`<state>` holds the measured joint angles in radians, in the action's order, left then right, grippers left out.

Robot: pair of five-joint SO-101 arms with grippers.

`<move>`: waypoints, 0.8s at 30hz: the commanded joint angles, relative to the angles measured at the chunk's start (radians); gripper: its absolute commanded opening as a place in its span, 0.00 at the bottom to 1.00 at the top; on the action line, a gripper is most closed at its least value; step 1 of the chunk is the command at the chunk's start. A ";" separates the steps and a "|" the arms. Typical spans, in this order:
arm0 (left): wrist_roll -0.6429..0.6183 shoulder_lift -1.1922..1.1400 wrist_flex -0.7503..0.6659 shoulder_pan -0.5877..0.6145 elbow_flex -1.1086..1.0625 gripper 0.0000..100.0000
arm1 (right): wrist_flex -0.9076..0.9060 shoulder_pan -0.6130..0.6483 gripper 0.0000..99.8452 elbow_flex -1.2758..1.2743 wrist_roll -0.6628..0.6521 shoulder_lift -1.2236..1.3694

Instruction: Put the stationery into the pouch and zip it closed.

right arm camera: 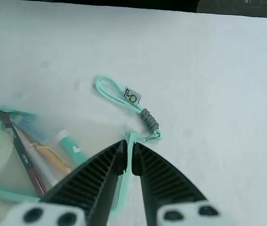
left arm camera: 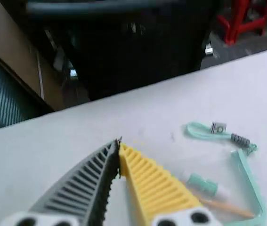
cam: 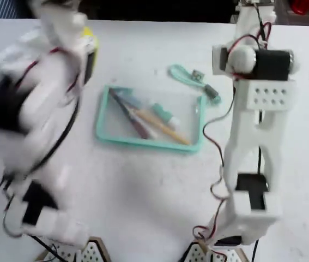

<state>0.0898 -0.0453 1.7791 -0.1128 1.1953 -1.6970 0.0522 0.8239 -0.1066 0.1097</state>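
The clear pouch (cam: 143, 143) lies on the bench (cam: 143, 191), pencils (cam: 157, 125) inside, its long axis running across both arms. Its cord pull (right arm camera: 149, 123) sits nearest the right gripper (right arm camera: 127, 149), which is almost closed and seemingly empty. The left gripper (left arm camera: 119, 153), closed on nothing, hovers farther off.

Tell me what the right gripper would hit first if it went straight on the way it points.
Probably the pouch, at its mint corner just ahead of the right gripper; the cord lies beyond. Depth is unclear.
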 commanded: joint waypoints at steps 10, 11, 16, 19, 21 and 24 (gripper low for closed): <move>0.011 0.607 0.009 0.007 -0.339 0.02 | -0.022 0.160 0.02 -0.267 -0.014 -0.641; 0.012 0.651 0.009 0.007 -0.417 0.02 | -0.022 0.194 0.02 -0.288 -0.014 -0.684; 0.120 0.920 0.003 0.008 -0.689 0.02 | -0.022 0.308 0.02 -0.379 -0.014 -0.891; 0.195 1.072 -0.011 0.008 -0.783 0.02 | -0.022 0.308 0.02 -0.430 -0.014 -0.998; 0.210 1.158 -0.015 0.008 -0.850 0.02 | -0.024 0.308 0.02 -0.480 -0.014 -1.069; 0.209 1.273 -0.017 0.008 -0.967 0.02 | -0.024 0.309 0.02 -0.594 -0.008 -1.176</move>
<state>0.2831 1.1024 1.7791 -0.1128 0.3621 -1.6985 0.3575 0.3099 -0.1082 -0.9935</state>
